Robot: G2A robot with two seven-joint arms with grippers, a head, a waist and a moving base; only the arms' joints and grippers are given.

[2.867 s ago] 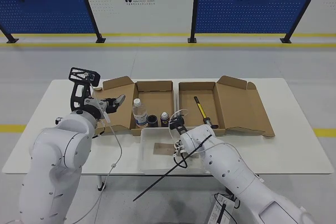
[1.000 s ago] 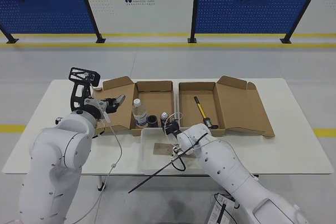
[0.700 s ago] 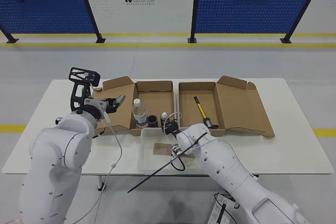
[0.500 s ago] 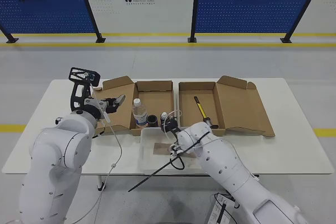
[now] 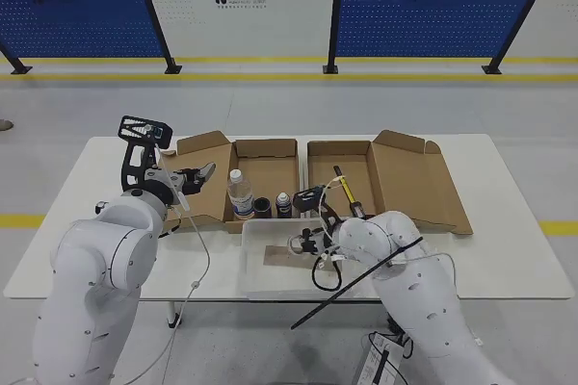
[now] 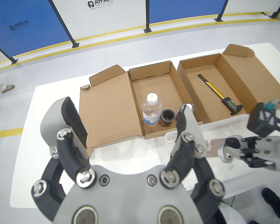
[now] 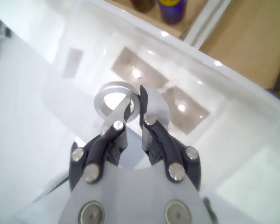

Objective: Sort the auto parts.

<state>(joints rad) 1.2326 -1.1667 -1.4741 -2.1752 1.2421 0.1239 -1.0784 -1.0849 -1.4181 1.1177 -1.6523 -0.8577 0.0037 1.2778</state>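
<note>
One metal ring (image 7: pixel 117 87), pinched in right claw (image 7: pixel 136 100)

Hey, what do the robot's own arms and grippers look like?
The left arm and right arm have bulky, rounded white shells; a black cable trails off the right one. The left gripper and right gripper each have a grey palm plate, black linkages with silver screws, and black-padded fingers.
</note>
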